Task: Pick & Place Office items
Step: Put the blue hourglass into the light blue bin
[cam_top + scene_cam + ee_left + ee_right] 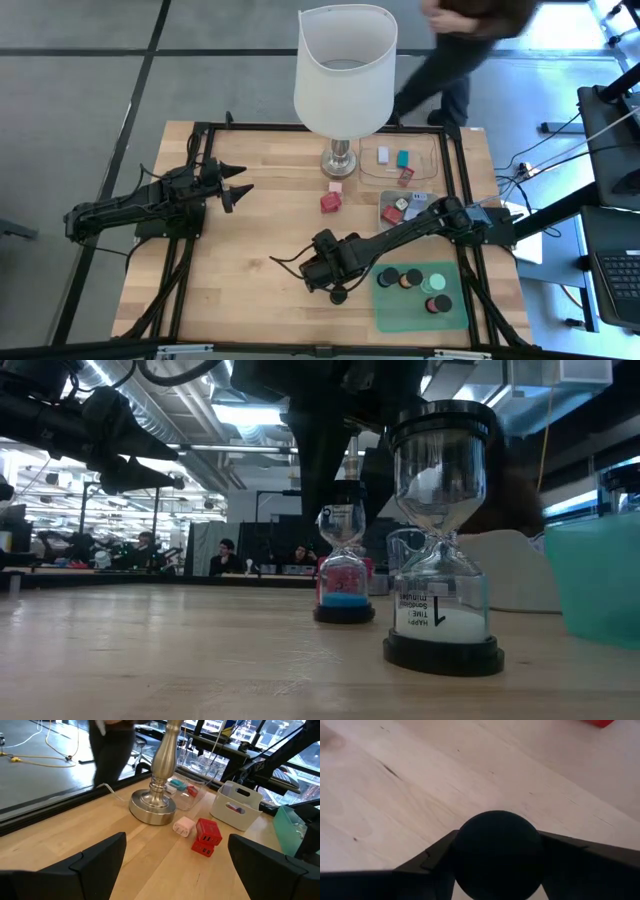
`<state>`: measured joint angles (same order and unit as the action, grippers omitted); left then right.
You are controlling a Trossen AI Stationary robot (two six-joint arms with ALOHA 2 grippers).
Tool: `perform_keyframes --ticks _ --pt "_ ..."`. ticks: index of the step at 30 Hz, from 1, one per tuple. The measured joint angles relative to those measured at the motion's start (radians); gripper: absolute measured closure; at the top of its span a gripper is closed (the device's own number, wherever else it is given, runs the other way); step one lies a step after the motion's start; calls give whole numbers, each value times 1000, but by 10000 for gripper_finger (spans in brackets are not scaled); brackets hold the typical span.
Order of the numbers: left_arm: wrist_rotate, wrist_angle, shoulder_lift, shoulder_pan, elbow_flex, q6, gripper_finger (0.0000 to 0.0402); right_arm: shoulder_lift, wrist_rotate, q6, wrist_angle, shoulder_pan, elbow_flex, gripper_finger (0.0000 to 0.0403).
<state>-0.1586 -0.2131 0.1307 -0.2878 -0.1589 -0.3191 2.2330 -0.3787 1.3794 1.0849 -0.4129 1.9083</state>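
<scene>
From where I stood, the job looked mid-grasp. The right gripper (338, 293) had its two fingers pinched on the black top cap of a sand timer, standing on bare wood just beside the green bin (392, 310). From the wrist view the dark cap filled the gap between the fingers, with the table (250, 250) beneath it. I judged it was either being brought to the bin or lifted away from it; I could not tell which.

In the bin sat several more sand timers, one of them mint-green. Farther back, a red block (329, 202) and a small pink block (335, 186) lay near the lamp's base (340, 160), and a clear tray (400, 160) held white, teal and red bits. A grey tray (392, 212) stood between that and the bin.

If the piece belonged in the bin, the next move called for a lift, a short sideways shift over its edge, a gentle lowering, and a release clear of the pieces already there, since knocking them seemed the likeliest slip.

The right arm stretched in from the table's right edge, bent low with its wrist turned down. The left gripper (240, 187) waited well apart on the left, fingers spread, pointed toward the lamp.
</scene>
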Motion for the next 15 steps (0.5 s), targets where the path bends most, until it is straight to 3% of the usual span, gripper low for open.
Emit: perform_keyframes --ticks 9,15 --pt "0 0 0 0 0 0 54 0 17 9 11 1 2 193" --pt "0 0 0 0 0 0 54 0 84 28 118 0 93 193"
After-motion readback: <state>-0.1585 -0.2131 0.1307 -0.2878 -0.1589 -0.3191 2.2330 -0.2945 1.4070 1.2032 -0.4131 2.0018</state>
